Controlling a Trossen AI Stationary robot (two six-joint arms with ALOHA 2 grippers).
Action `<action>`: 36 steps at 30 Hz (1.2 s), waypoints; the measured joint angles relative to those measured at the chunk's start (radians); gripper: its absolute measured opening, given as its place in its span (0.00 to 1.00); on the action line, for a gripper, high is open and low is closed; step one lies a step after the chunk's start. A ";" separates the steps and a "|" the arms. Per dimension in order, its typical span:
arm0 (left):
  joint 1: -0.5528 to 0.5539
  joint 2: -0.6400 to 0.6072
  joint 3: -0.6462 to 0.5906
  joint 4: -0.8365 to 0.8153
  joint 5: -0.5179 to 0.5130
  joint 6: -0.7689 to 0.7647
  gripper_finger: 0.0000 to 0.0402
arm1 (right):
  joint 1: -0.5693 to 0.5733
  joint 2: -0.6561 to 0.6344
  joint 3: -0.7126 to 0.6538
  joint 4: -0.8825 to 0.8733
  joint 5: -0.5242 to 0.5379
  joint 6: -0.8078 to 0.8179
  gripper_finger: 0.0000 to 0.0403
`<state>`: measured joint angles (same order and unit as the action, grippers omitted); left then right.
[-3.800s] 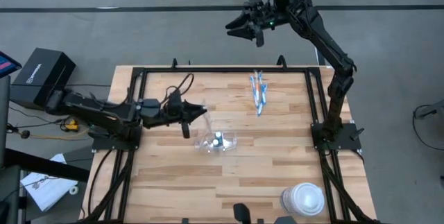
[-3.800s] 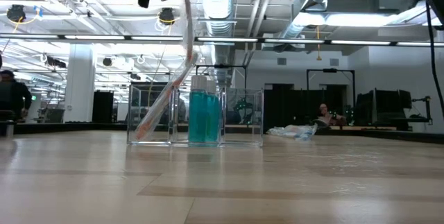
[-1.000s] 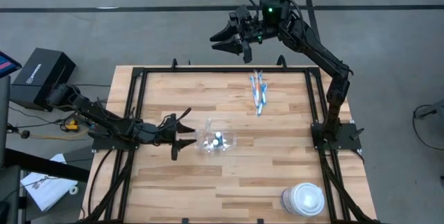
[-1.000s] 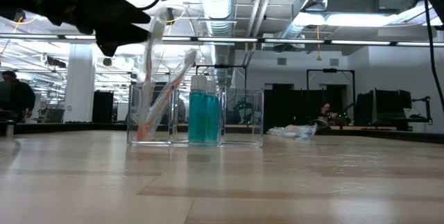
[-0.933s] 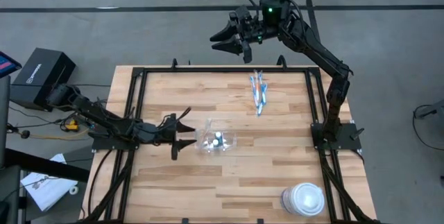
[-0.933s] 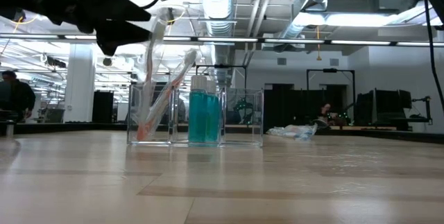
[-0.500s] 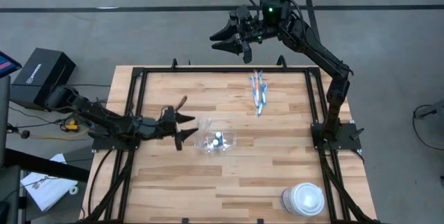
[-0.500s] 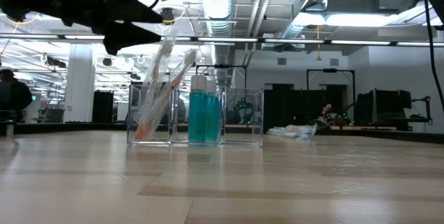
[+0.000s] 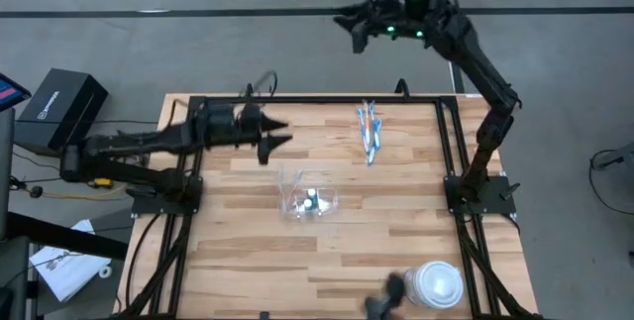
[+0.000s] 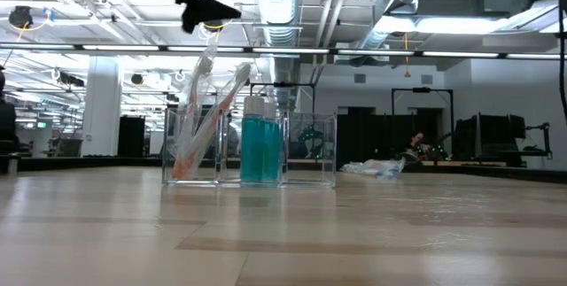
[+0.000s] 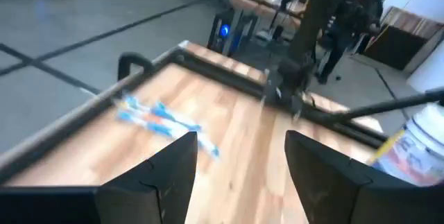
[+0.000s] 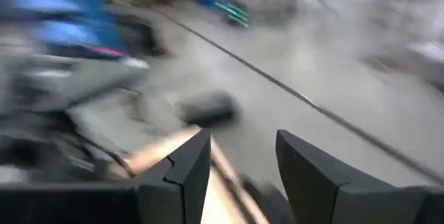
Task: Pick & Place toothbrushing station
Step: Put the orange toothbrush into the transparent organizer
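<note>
Mid-table, a clear cup holds teal tubes (toothbrushes lie apart); left tool gapes empty.

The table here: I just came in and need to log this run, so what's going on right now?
Nothing is being held right now. The left gripper is open, above the table's far left part, away from the clear holder, which already has two toothbrushes and teal tubes in it. More toothbrushes lie loose near the far edge. The right gripper is up beyond the table, empty, jaws apart.
</note>
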<state>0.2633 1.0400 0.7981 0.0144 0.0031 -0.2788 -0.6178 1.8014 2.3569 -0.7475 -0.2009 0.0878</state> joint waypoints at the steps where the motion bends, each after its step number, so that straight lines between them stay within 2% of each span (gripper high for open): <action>1: 0.036 0.021 0.040 0.000 0.035 0.008 0.52 | -0.024 -0.002 -0.002 -0.055 0.047 0.011 0.38; 4: 0.138 0.067 0.134 0.005 0.108 0.008 0.52 | -0.102 0.001 -0.033 -0.229 0.097 0.007 0.38; 6: 0.190 0.099 0.182 0.003 0.126 0.004 0.52 | -0.142 0.004 -0.087 -0.273 0.098 0.007 0.38; 11: 0.308 0.161 0.264 0.001 0.167 -0.017 0.51 | -0.195 0.002 -0.361 -0.221 0.086 0.037 0.38; 16: 0.385 0.192 0.290 -0.001 0.237 -0.018 0.51 | -0.224 0.000 -0.686 -0.052 0.013 0.166 0.38; 17: 0.400 0.197 0.291 -0.002 0.255 -0.018 0.51 | -0.219 -0.008 -0.718 -0.040 0.045 0.159 0.38; 19: 0.432 0.216 0.291 -0.027 0.307 -0.018 0.51 | -0.194 -0.027 -0.739 -0.005 0.110 0.173 0.38; 25: 0.487 0.298 0.289 -0.060 0.484 0.016 0.51 | -0.169 -0.031 -0.751 -0.008 0.134 0.316 0.38; 30: 0.490 0.340 0.289 -0.053 0.547 0.093 0.51 | -0.135 -0.026 -0.745 -0.017 0.167 0.399 0.38; 36: 0.502 0.368 0.288 -0.049 0.624 0.117 0.51 | -0.091 0.042 -0.747 -0.165 0.202 0.501 0.38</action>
<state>0.7650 1.4077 1.0863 -0.0349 0.6273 -0.1623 -0.7093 1.8435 1.6098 -0.9130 0.0009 0.5884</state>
